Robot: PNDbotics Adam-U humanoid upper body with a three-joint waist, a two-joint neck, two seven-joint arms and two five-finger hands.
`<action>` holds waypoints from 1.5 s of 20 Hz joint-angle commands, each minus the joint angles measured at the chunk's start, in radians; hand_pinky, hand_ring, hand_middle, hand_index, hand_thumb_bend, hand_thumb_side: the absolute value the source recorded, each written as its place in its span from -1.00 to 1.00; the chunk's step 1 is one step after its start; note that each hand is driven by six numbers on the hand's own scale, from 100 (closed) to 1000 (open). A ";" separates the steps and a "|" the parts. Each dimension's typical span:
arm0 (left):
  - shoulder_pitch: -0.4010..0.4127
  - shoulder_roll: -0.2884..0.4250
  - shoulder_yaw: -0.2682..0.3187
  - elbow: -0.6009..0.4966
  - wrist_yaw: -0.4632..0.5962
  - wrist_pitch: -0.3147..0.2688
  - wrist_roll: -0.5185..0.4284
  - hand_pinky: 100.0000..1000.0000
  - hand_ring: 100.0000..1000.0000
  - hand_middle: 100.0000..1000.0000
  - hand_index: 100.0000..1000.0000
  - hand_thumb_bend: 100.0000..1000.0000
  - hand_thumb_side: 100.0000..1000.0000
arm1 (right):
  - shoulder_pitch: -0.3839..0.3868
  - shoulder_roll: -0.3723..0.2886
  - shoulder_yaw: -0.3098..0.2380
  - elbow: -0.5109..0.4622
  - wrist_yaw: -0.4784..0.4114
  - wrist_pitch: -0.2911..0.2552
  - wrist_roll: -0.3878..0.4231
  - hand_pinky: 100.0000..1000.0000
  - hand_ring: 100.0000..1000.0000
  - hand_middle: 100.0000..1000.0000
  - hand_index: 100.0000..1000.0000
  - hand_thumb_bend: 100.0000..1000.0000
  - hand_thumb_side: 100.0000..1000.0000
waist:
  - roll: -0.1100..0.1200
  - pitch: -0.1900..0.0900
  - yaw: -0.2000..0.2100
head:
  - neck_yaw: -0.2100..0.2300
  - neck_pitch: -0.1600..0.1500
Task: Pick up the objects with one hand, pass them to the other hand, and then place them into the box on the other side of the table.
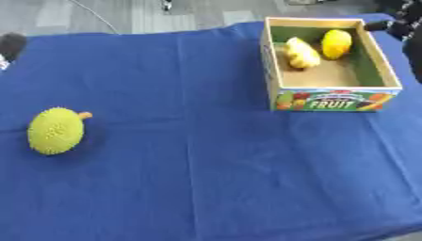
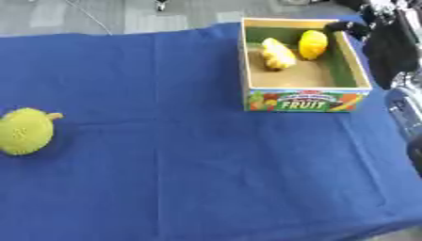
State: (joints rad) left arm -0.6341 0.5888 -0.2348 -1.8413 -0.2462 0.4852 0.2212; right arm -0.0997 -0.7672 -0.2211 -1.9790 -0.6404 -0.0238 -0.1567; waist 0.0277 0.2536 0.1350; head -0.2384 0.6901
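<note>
Blue cloth covers the desk (image 1: 206, 179). Well left of the right robot hand (image 2: 350, 28) lies a green spiky fruit (image 1: 56, 131). Farther off, the box (image 2: 303, 100) holds two yellow fruits (image 2: 278, 54), just beside that robot hand at its far rim; whether its fingers are spread, I cannot tell.

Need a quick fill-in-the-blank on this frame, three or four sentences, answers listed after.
1. The box holds ____ yellow fruits.
2. The green spiky fruit lies on the ____ cloth.
3. The word printed on the box front is ____.
4. The right hand is at the box's far ____ corner.

Missing words: two; blue; FRUIT; right
</note>
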 commanded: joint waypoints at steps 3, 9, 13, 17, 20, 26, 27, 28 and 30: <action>-0.075 0.129 -0.004 0.056 0.024 0.079 -0.185 0.55 0.41 0.23 0.51 0.67 -0.41 | 0.002 -0.007 -0.002 -0.021 0.025 0.006 0.023 0.16 0.72 0.69 0.93 -1.00 0.12 | 0.016 -0.029 -0.006 | 0.042 0.011; -0.147 0.201 -0.042 0.161 -0.004 0.142 -0.444 0.59 0.46 0.30 0.49 0.68 -0.58 | 0.010 -0.005 0.004 -0.021 0.045 0.009 0.023 0.15 0.72 0.69 0.92 -1.00 0.11 | 0.021 -0.034 -0.013 | 0.073 0.010; -0.188 0.221 -0.084 0.227 -0.061 0.151 -0.600 0.62 0.50 0.37 0.47 0.68 -0.60 | 0.010 -0.006 0.010 -0.021 0.053 0.013 0.029 0.15 0.71 0.68 0.92 -1.00 0.11 | 0.023 -0.036 -0.016 | 0.088 0.008; -0.224 0.218 -0.115 0.270 -0.128 0.143 -0.715 0.64 0.52 0.40 0.48 0.70 -0.60 | 0.011 -0.002 0.014 -0.021 0.058 0.021 0.032 0.15 0.71 0.68 0.92 -1.00 0.12 | 0.023 -0.038 -0.018 | 0.097 0.009; -0.248 0.214 -0.133 0.289 -0.172 0.135 -0.769 0.64 0.53 0.41 0.50 0.70 -0.61 | 0.013 0.001 0.012 -0.021 0.055 0.026 0.028 0.15 0.71 0.68 0.92 -1.00 0.13 | 0.023 -0.039 -0.019 | 0.102 0.010; -0.287 0.204 -0.161 0.317 -0.212 0.112 -0.855 0.66 0.55 0.44 0.54 0.66 -0.71 | 0.019 0.008 0.008 -0.021 0.052 0.043 0.017 0.14 0.70 0.68 0.91 -1.00 0.14 | 0.023 -0.040 -0.020 | 0.110 0.009; -0.293 0.203 -0.167 0.323 -0.212 0.108 -0.869 0.66 0.55 0.44 0.54 0.66 -0.72 | 0.020 0.009 0.007 -0.021 0.051 0.046 0.013 0.14 0.70 0.68 0.91 -1.00 0.14 | 0.023 -0.040 -0.020 | 0.110 0.009; -0.298 0.201 -0.172 0.329 -0.211 0.104 -0.883 0.66 0.56 0.44 0.54 0.64 -0.75 | 0.020 0.010 0.007 -0.021 0.051 0.048 0.010 0.14 0.70 0.67 0.91 -1.00 0.14 | 0.023 -0.040 -0.020 | 0.111 0.009; -0.307 0.196 -0.184 0.340 -0.203 0.095 -0.910 0.67 0.56 0.45 0.53 0.61 -0.79 | 0.022 0.011 0.008 -0.021 0.052 0.051 0.009 0.14 0.70 0.67 0.91 -1.00 0.14 | 0.023 -0.040 -0.020 | 0.113 0.010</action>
State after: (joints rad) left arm -0.9193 0.7664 -0.4220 -1.5011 -0.4484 0.5637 -0.6511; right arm -0.0747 -0.7367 -0.2024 -1.9790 -0.5891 0.0233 -0.1457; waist 0.0404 0.2530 0.1159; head -0.1294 0.7015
